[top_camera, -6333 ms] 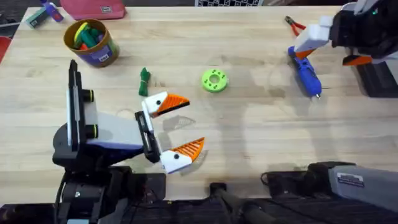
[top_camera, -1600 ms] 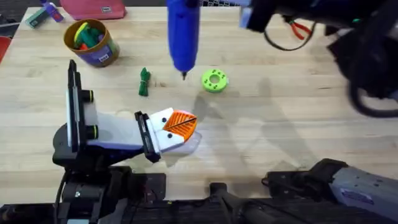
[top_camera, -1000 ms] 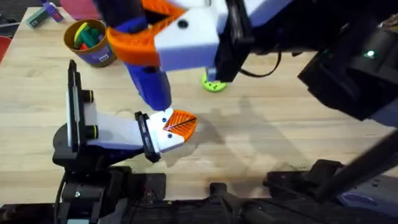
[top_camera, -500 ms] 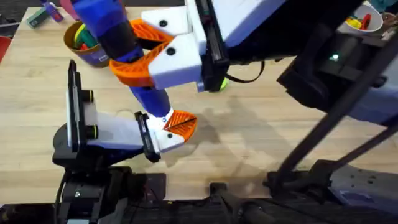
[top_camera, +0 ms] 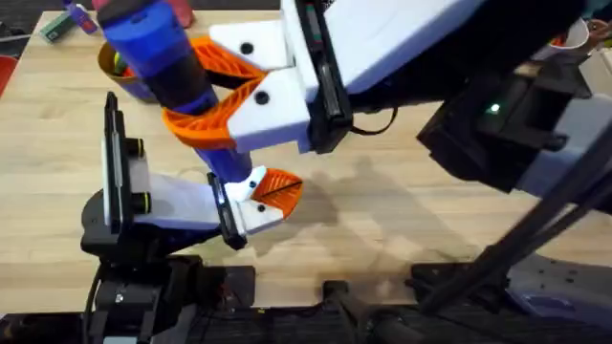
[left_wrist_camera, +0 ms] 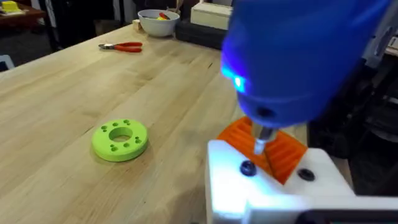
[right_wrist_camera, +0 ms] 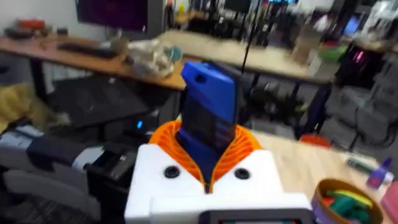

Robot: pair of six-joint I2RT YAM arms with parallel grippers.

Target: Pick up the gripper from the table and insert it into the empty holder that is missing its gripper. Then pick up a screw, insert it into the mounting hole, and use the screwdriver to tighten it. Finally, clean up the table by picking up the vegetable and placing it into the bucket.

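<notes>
My right gripper [top_camera: 182, 84] reaches across the table, shut on the blue screwdriver [top_camera: 153, 38], which stands nearly upright between its orange fingers [right_wrist_camera: 249, 144]. The screwdriver's silver tip [left_wrist_camera: 261, 140] comes down on the white holder [left_wrist_camera: 280, 186] of my left gripper [top_camera: 282, 191], right beside the dark mounting hole [left_wrist_camera: 247, 168]. The left gripper is shut, its orange ribbed pads [left_wrist_camera: 283, 152] pressed together, resting low over the table. The bucket [top_camera: 108, 62] peeks out behind the screwdriver at the far left and also sits low in the right wrist view [right_wrist_camera: 345, 202]. The vegetable is hidden under the right arm.
A lime-green disc with holes [left_wrist_camera: 120, 138] lies on the wood just beyond the left gripper. Red-handled pliers [left_wrist_camera: 121, 46] and a white bowl [left_wrist_camera: 158, 18] sit at the far right of the table. The right arm [top_camera: 459, 86] covers the table's middle.
The right arm carried the screwdriver from the far right down to the left gripper's white block and has shifted a little left. The left gripper, open at first, is shut.
</notes>
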